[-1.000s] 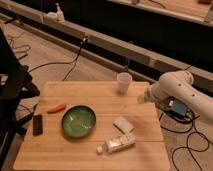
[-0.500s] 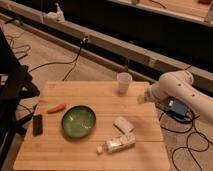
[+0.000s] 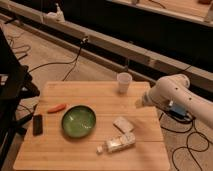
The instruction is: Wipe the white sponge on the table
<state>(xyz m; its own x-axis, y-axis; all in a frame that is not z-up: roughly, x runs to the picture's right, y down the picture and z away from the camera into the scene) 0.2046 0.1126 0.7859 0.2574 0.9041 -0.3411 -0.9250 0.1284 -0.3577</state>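
1. The gripper (image 3: 138,103) sits at the end of the white arm (image 3: 172,90), at the table's right edge and just below the cup (image 3: 124,82). It shows only as a pale shape against the table top, so whether it is released or clenched cannot be told. It is grasping nothing that can be seen.
2. The arm is cut off at the right border of the view.
3. The white sponge (image 3: 123,124) lies flat on the table (image 3: 60,150), right of the green bowl (image 3: 78,120) and just above the white bottle (image 3: 117,143) lying on its side. It is apart from the gripper.
4. An orange item (image 3: 56,107) and a dark flat object (image 3: 37,124) lie near the left edge; what they are is unclear.
5. Bare wood stretches along the near edge and the far left corner.
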